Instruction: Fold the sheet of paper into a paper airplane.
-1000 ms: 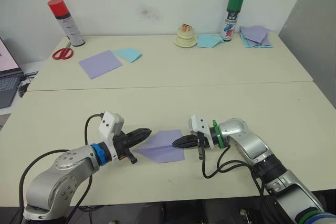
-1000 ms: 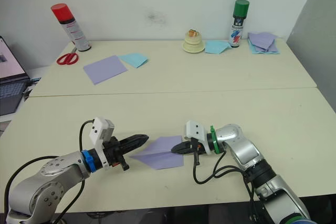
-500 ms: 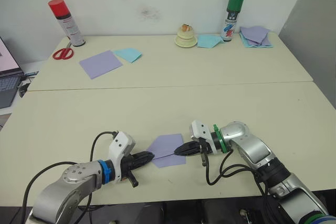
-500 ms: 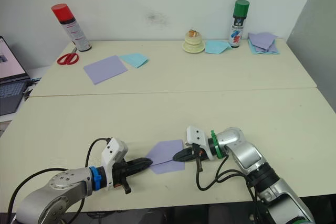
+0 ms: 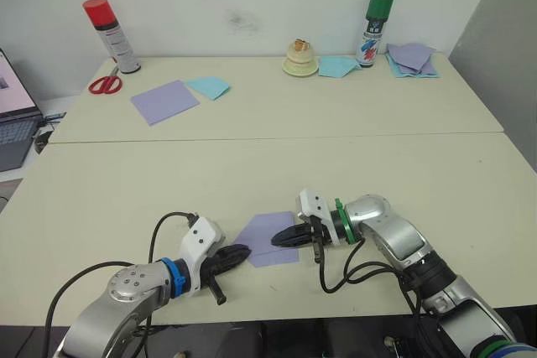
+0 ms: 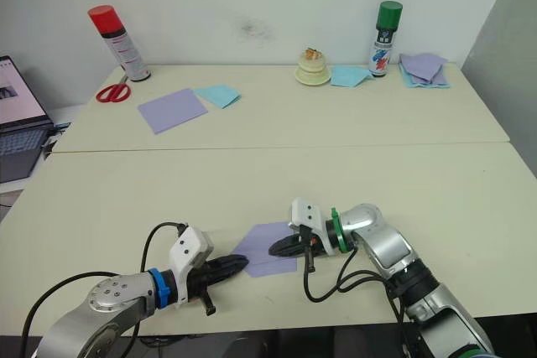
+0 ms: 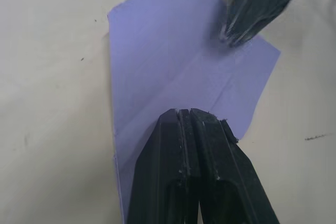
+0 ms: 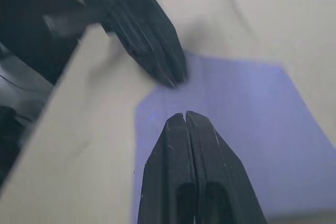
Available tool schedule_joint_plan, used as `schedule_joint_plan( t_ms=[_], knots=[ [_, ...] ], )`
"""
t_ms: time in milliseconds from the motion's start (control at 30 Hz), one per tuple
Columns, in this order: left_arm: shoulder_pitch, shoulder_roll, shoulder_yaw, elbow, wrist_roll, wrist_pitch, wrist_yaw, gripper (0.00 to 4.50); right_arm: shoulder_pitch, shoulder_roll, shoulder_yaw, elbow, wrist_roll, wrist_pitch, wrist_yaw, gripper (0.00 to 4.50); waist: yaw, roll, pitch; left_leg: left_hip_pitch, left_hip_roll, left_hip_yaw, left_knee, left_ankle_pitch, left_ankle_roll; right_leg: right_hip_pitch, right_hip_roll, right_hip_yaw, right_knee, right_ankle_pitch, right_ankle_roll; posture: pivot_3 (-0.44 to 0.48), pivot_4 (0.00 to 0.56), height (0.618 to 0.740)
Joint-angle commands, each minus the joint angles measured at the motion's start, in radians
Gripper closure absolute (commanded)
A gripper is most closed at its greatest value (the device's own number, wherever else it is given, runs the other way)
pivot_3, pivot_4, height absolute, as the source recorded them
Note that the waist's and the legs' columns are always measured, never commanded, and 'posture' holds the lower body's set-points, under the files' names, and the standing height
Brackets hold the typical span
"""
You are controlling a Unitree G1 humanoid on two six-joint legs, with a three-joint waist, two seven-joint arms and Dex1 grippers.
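- Sheet of paper [image 5: 270, 238]: thin lavender paper, matt, with crease lines across its surface.
- Bench [image 5: 252, 165]: cream top, smooth, low sheen; small dark scuff marks show near the sheet in the left wrist view.
- Left gripper [image 7: 190, 113]: black fingers, plastic-looking, semi-matt, fine scratches along the edges.
- Right gripper [image 8: 184, 115]: black fingers, same dull plastic look, pressed together.
- Right forearm [image 5: 394, 236]: silver metal shell, glossy, with a green ring.
- Left forearm [image 5: 126, 291]: silver metal finish, blue ring.
- Spray cans [image 5: 110, 35]: glossy, with shiny plastic caps.
- Smooth lavender sheet [image 5: 164, 101]: matt paper, uncreased.
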Motion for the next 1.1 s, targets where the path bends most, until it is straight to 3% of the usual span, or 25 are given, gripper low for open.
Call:
schedule_joint_plan(
  t_ms=[33,200,333,533,700,933,1100],
  knots=[
    [0.006,-0.025,-0.021,0.019,0.053,-0.001,0.05,4.16,0.005,-0.018,0.017,0.109,-0.068,-0.129,-0.005,4.5,0.0,0.0,-0.002,0.001,0.0,0.0,0.0,0.0,0.0,0.001,0.0,0.0,0.0,0.0,0.0,0.0,0.15,0.74],
    [0.0,-0.063,-0.036,0.013,0.081,-0.005,0.084,4.16,0.007,-0.051,0.017,0.22,-0.089,-0.253,0.047,4.5,0.001,0.001,-0.004,0.014,0.0,0.001,-0.001,0.0,0.0,0.015,0.0,0.0,-0.001,-0.003,0.005,0.0,0.15,0.74],
    [-0.044,-0.095,-0.076,0.032,0.111,-0.005,0.1,4.16,-0.002,-0.079,-0.017,0.284,-0.068,-0.309,0.094,4.5,0.005,0.001,-0.008,0.016,-0.001,0.0,0.0,0.0,0.001,0.018,0.0,0.0,-0.002,-0.003,0.006,0.0,0.15,0.74],
    [-0.065,-0.106,-0.108,0.017,0.121,0.006,0.084,4.16,-0.01,-0.085,-0.16,0.148,0.1,-0.061,0.082,4.5,0.008,0.001,-0.009,0.015,0.0,-0.001,-0.001,0.0,0.001,0.017,0.0,0.001,-0.002,-0.002,0.003,0.0,0.15,0.74],
    [-0.093,-0.106,-0.13,0.023,0.106,0.025,0.054,4.2,-0.037,-0.114,-0.212,0.003,0.185,0.159,0.077,2.92,0.013,0.001,-0.009,0.013,0.0,0.0,-0.001,-0.001,0.001,0.015,0.0,0.0,-0.002,-0.002,0.004,0.0,0.15,0.74],
    [-0.131,-0.107,-0.149,0.092,0.119,-0.004,0.015,4.2,-0.081,-0.124,-0.246,-0.027,0.219,0.344,0.032,0.43,0.011,0.001,-0.008,0.013,0.0,0.0,-0.003,-0.001,0.001,0.014,-0.001,0.0,-0.003,-0.003,0.004,0.0,0.15,0.74],
    [-0.132,-0.106,-0.13,0.113,0.104,-0.018,-0.011,4.2,-0.096,-0.132,-0.255,-0.037,0.229,0.45,-0.001,0.43,0.011,0.001,-0.008,0.012,0.0,0.0,-0.003,-0.001,0.001,0.013,-0.001,0.0,-0.004,-0.003,0.004,0.0,0.15,0.74]
  ],
)
